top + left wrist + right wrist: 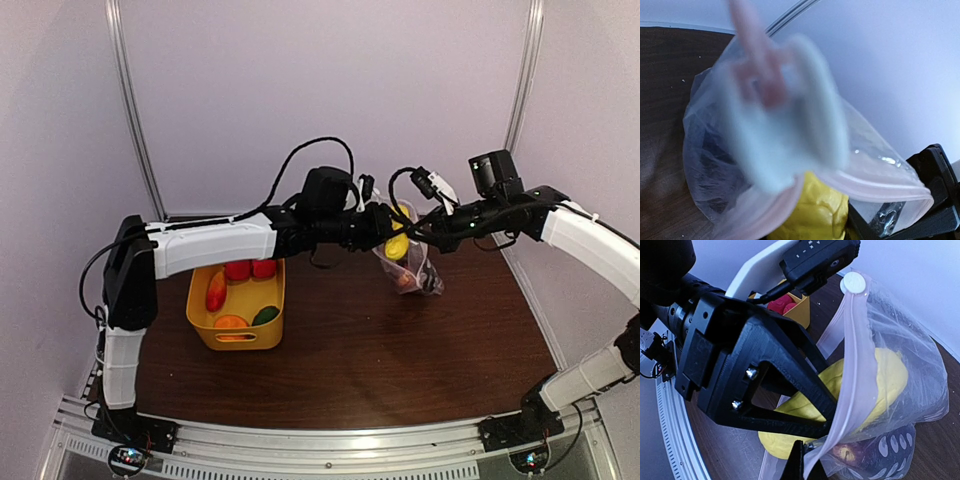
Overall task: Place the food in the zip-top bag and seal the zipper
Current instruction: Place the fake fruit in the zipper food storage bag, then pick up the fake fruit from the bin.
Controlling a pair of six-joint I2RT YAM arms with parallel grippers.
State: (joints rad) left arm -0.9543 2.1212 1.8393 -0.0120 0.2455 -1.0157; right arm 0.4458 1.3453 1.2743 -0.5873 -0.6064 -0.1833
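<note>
Nearest the arm bases, on the dark wood-grain table [380, 360], a yellow plastic basket [200, 318] holds glossy toy food not yet bagged: two red pieces [250, 269], an orange-red one [216, 293], an orange one [231, 322] and a green one [266, 315]. Beyond it and to its right, the left gripper [388, 232] and right gripper [425, 235] meet over the zip-top bag [418, 272], which hangs upright near the back of the table, mouth up, bottom on or just above the wood. The crinkly clear film bulges around a smooth yellow toy [885, 380] at the mouth and a dark purple one [875, 460] lower down. The zipper [854, 340], a narrow pinkish strip, runs along the mouth from one gripper toward the other. The right gripper appears to pinch the bag's rim. The left's black fingers reach into the mouth beside the yellow toy, partly spread. The rest of the food lies on the left arm's side, well apart from the bag, so that arm is better placed to fetch it while the right holds the mouth up. Behind stands a plain pale wall.
</note>
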